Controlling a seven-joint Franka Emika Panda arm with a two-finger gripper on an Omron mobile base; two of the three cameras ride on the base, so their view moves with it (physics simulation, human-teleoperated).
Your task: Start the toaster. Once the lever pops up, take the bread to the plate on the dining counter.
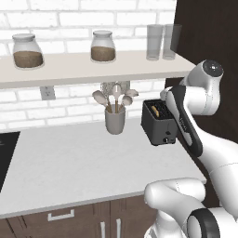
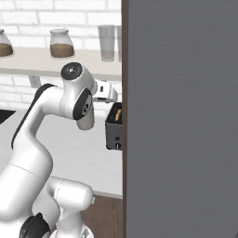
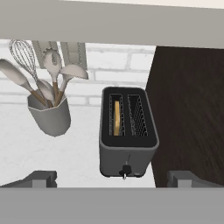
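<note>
Your hand (image 3: 112, 179) hangs above and in front of the toaster (image 3: 127, 131), its two fingertips (image 3: 41, 178) spread as wide as they go and gripping nothing. In the hand view the fingertips sit at either side of the toaster's front face, clear of it.

You have the toaster standing upright on the white bench (image 1: 83, 162), at its right end, close to the dark panel (image 3: 192, 109) beside it. Its small lever knob (image 3: 125, 170) shows low on the front face. The bread (image 3: 116, 118) stands on edge in the left of the two slots as the hand view shows them; the other slot holds nothing.

To the toaster's left you see a grey utensil cup (image 1: 115, 121) with spoons and a whisk, apart from the toaster. On the shelf (image 1: 93, 65) above the bench stand two lidded jars (image 1: 102, 46) of brown contents and two clear glasses (image 1: 155, 42).
</note>
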